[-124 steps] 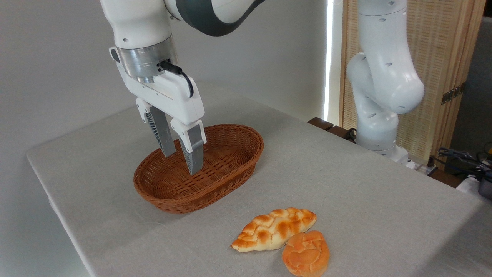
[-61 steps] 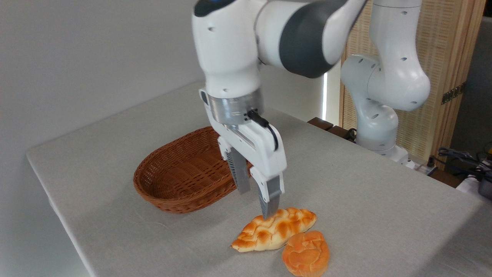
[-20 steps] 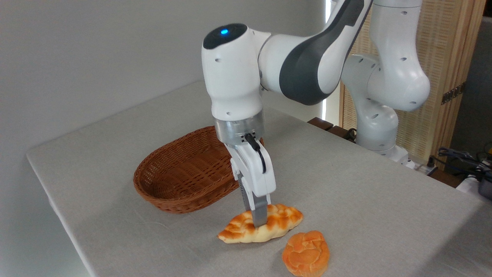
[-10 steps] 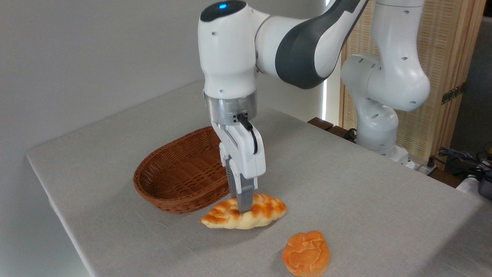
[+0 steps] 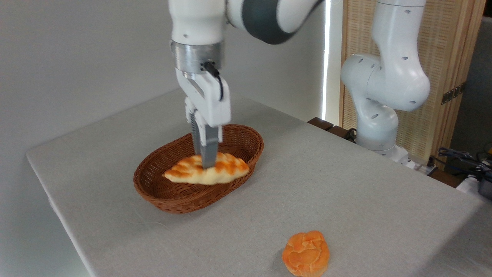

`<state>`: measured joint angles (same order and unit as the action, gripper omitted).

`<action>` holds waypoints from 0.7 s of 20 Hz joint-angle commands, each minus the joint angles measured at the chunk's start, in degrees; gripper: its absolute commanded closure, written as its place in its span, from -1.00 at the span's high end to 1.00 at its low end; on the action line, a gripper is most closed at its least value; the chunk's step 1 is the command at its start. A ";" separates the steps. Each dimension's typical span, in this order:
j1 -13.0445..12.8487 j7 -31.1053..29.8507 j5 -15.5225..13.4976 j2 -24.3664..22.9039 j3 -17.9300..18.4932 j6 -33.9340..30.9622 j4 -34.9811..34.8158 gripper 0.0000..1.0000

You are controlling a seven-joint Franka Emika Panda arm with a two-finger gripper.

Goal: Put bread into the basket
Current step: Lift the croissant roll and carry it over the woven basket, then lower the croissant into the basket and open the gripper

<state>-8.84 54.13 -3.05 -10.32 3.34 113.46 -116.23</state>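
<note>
The braided golden bread (image 5: 205, 172) hangs lengthwise above the inside of the reddish-brown wicker basket (image 5: 180, 198), held off its floor. My gripper (image 5: 208, 164) points straight down from above and is shut on the loaf near its middle. One grey finger shows in front of the loaf; the other shows behind it, only its tip hidden. The loaf's left tip reaches over the basket's left half and its right end sits close to the front rim.
A small round orange bun (image 5: 306, 253) lies on the grey tablecloth (image 5: 346, 192) near the front edge, well right of the basket. The arm's white base (image 5: 378, 111) stands at the table's far right corner, with cables beyond it.
I have lifted the bread off the tablecloth and carried it up and left, from beside the bun to over the basket. The bun has stayed where it was.
</note>
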 commanded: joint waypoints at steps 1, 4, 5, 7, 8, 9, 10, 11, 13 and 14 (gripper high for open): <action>-0.04 -9.54 -0.64 0.74 -4.38 -1.14 0.66 -0.37; -0.04 -15.17 -0.81 1.61 -7.46 -2.45 0.66 -0.31; -0.04 -17.11 -1.16 2.14 -8.60 -2.63 0.66 -0.24; -0.04 -19.49 -1.52 3.98 -10.01 -2.63 0.57 0.81; -0.04 -20.46 -1.52 4.77 -10.54 -2.46 0.57 0.96; -0.04 -20.55 -1.60 5.30 -10.63 -2.20 0.57 0.99; -0.04 -20.55 -1.78 5.66 -10.64 -2.02 0.66 1.00; -0.04 -20.55 -2.74 6.10 -10.72 -1.93 0.66 1.00; -0.04 -20.55 -3.54 6.54 -11.34 -1.75 0.66 1.00; -0.04 -20.55 -3.45 6.63 -11.34 -1.75 0.66 1.00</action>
<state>-9.12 34.04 -5.22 -4.24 -7.52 111.69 -116.37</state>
